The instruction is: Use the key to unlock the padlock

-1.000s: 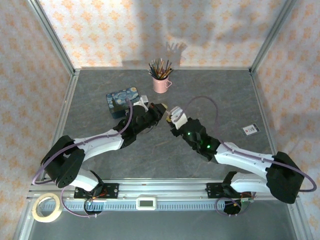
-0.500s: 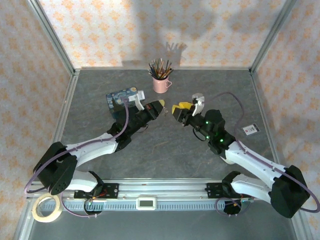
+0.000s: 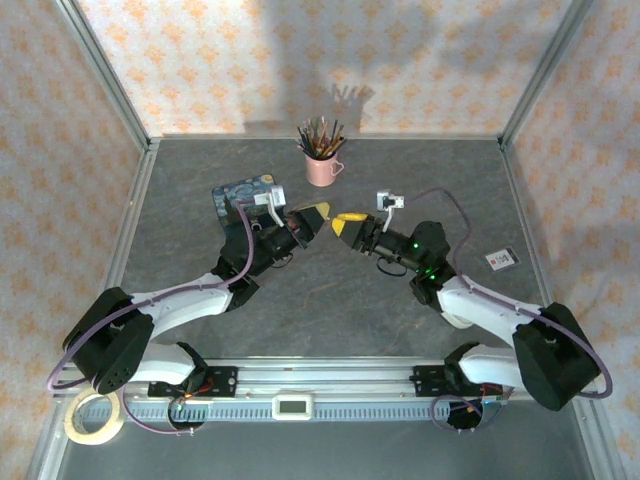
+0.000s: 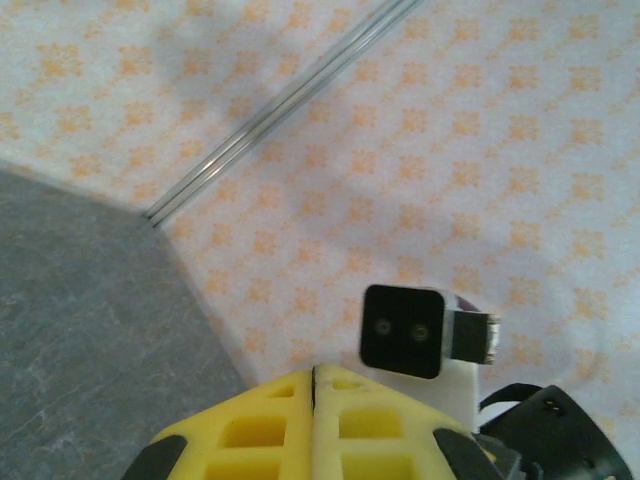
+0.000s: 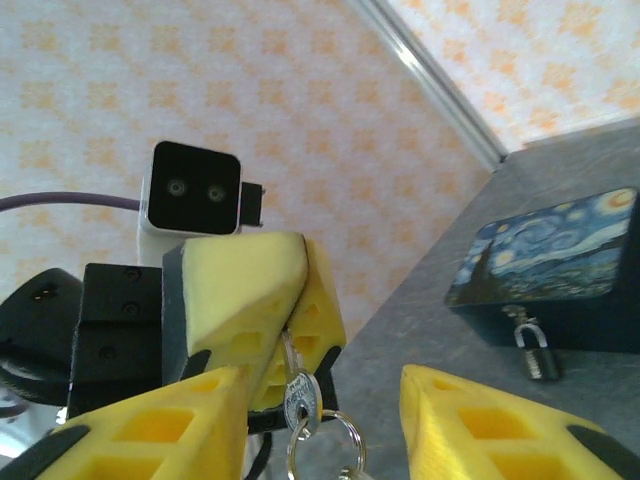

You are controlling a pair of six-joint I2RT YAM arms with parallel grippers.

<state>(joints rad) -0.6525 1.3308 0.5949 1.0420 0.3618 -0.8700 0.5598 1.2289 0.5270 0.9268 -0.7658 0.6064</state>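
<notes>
The key (image 5: 300, 398) hangs from the tips of the left gripper (image 5: 298, 325), which is pinched shut on it. Its long axis is roughly vertical. The head and ring (image 5: 326, 440) dangle below, and the blade seems to be buried between the fingers, though that part is hidden. The right gripper (image 3: 345, 222) faces it tip to tip with its fingers spread wide, holding nothing, and the key lies straight ahead in that gap.

The padlock (image 5: 535, 352) hangs shackle-up on the front of the tin (image 5: 548, 258), which sits on the tabletop (image 3: 330, 300) behind the left gripper. It is nearer the left arm and well apart from the key.

Any approach by the right arm to the padlock would have the left gripper in its way. The mug (image 3: 322, 165) of pencils stands beyond both grippers, and a card (image 3: 502, 260) lies off to the right.
</notes>
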